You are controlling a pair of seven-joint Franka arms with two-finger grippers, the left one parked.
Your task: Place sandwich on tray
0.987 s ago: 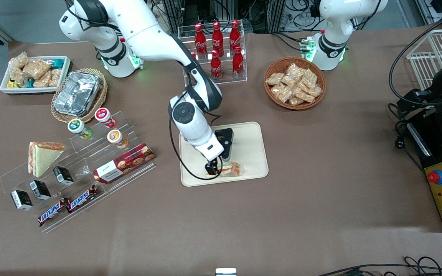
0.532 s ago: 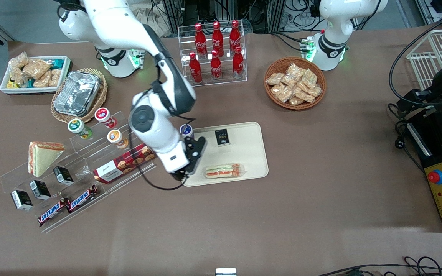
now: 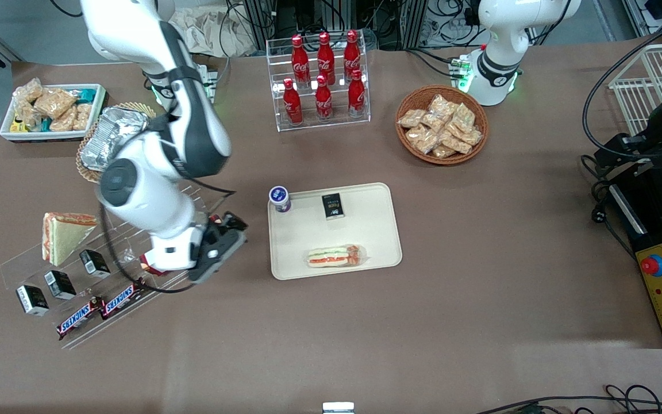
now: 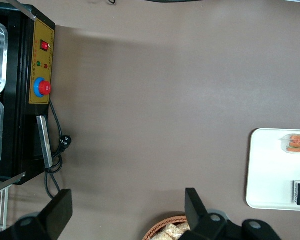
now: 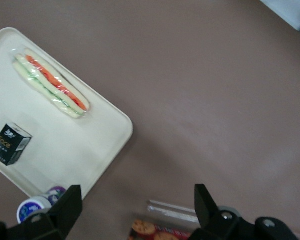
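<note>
One sandwich (image 3: 335,256) lay on tray (image 3: 374,230), six o'clock edge: placement looked done. Gripper (image 3: 216,250) hung above snack rack (image 3: 135,253), jaws spread, empty.

Gripper (image 3: 211,253), fingers spread with nothing between them, hung over the clear acrylic display stand (image 3: 110,261), above the cookie box (image 5: 157,232). Bare brown tablecloth (image 3: 331,333) lay open between stand and tray (image 3: 365,230) and nearer the front camera. On the tray, the sandwich (image 3: 335,256) occupied the camera-side edge; a small black box (image 3: 333,206) and a blue-lidded cup (image 3: 279,198) stood near the opposite rim, with free tray surface between them.
</note>
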